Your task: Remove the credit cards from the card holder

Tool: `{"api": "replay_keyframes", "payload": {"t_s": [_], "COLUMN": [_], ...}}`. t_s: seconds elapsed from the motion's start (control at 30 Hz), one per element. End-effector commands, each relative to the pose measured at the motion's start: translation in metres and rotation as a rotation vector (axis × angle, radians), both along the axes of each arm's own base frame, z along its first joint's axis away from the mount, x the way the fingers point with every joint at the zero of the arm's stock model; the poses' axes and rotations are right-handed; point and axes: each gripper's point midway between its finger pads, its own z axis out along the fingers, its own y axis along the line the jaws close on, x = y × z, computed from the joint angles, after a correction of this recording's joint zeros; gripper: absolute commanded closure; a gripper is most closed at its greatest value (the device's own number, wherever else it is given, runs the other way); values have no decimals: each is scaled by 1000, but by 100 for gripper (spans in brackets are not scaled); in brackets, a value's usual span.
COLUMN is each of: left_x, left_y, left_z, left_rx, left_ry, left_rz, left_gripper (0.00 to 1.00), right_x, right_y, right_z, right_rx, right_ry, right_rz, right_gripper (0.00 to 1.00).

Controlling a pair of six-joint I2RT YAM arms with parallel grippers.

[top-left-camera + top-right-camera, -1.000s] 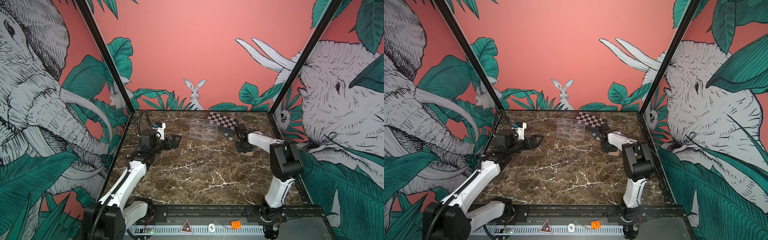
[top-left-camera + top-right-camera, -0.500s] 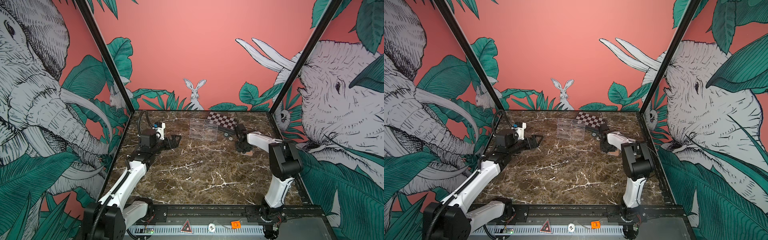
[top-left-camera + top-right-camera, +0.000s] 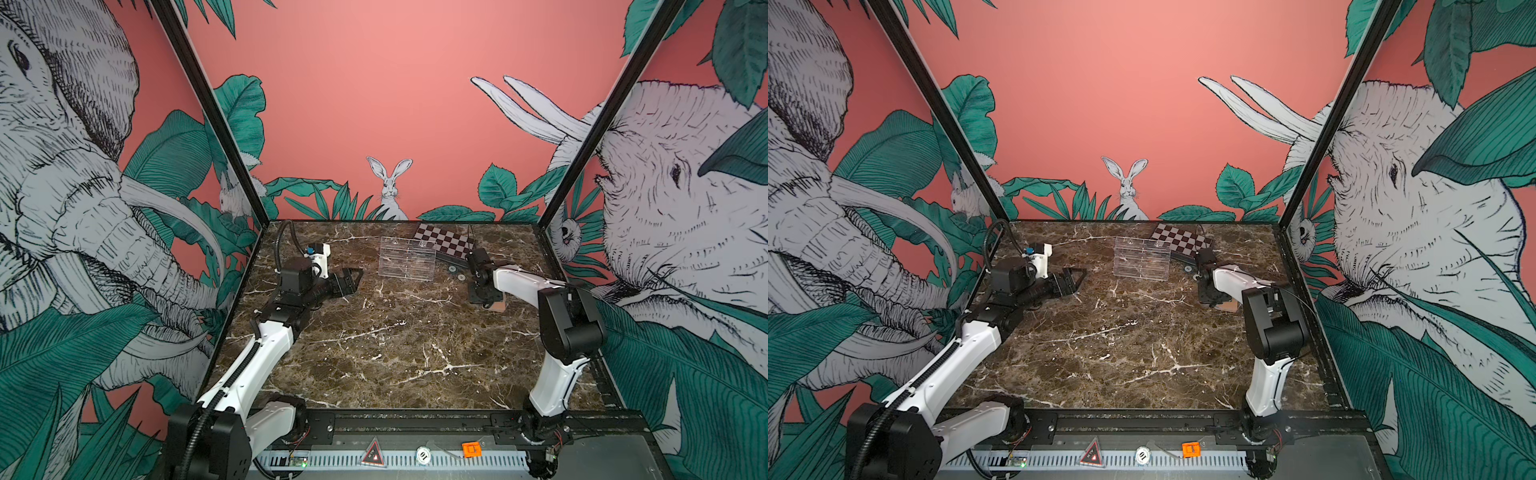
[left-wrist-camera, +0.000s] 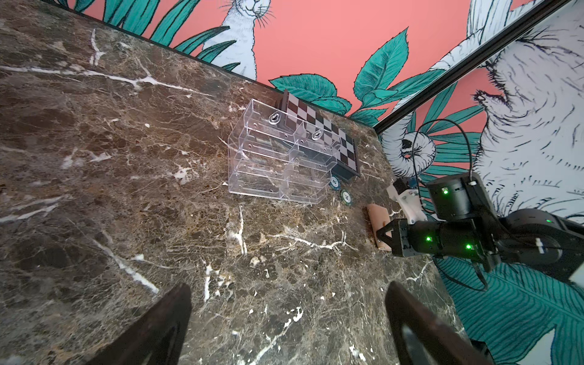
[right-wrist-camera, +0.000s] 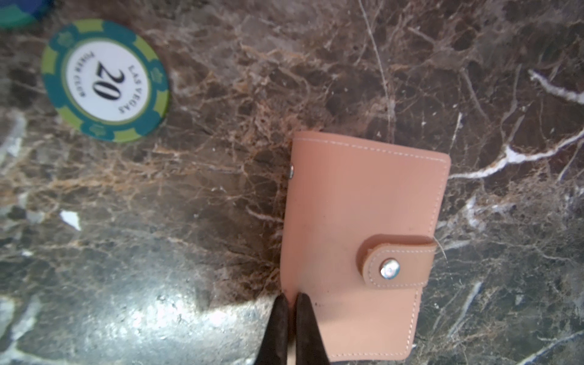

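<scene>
On the right side of the bench (image 3: 395, 353), the card holder (image 5: 363, 221) is laid flat with its snap strap fastened. The right end effector (image 5: 292, 300) is set at its edge with the fingertips pressed together; a grip cannot be confirmed. Well apart on the left, the left end effector (image 3: 355, 281) is held with jaws spread wide. Farther back, a poker chip (image 5: 106, 80), a clear tray (image 3: 407, 264) and a checkered box (image 3: 446, 243) are seen.

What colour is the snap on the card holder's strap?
Silver snap on the tan card holder; clearest in the right wrist view.

Closed end effector (image 5: 292, 298) at card holder (image 5: 363, 221)
</scene>
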Motion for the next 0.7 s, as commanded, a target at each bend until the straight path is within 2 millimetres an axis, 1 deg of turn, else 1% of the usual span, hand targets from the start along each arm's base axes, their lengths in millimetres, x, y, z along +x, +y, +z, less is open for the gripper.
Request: {"api": "replay_keyframes", "payload": {"t_s": [0.0, 0.1, 0.2, 0.27, 0.4, 0.5, 0.53, 0.57, 0.67], "left_x": [2, 3, 5, 6, 9, 11, 12, 12, 11], "left_y": [-10, -20, -30, -36, -55, -74, -82, -90, -120], "left_z": [7, 7, 6, 5, 4, -2, -5, -7, -17], "left_rx": [-76, -123, -141, -151, -194, -229, -241, -251, -281], "left_ry": [-7, 2, 12, 21, 47, 107, 126, 143, 197], "left_rz": [-11, -26, -39, -43, -63, -77, -85, -93, -132], "left_gripper": [4, 5, 5, 5, 6, 7, 7, 8, 9], "right_x": [-15, -17, -21, -22, -23, -25, -25, -26, -28], "right_y": [12, 21, 22, 25, 34, 48, 52, 56, 73], "right_z": [-6, -2, 3, 9, 30, 46, 47, 57, 68], "right_rx": [84, 131, 145, 162, 216, 284, 302, 325, 398], "right_ry": [42, 26, 16, -2, -53, -95, -101, -126, -168], "right_rz": [17, 31, 29, 34, 48, 88, 97, 107, 146], "right_gripper": [100, 100, 100, 100, 100, 100, 100, 100, 100]}}
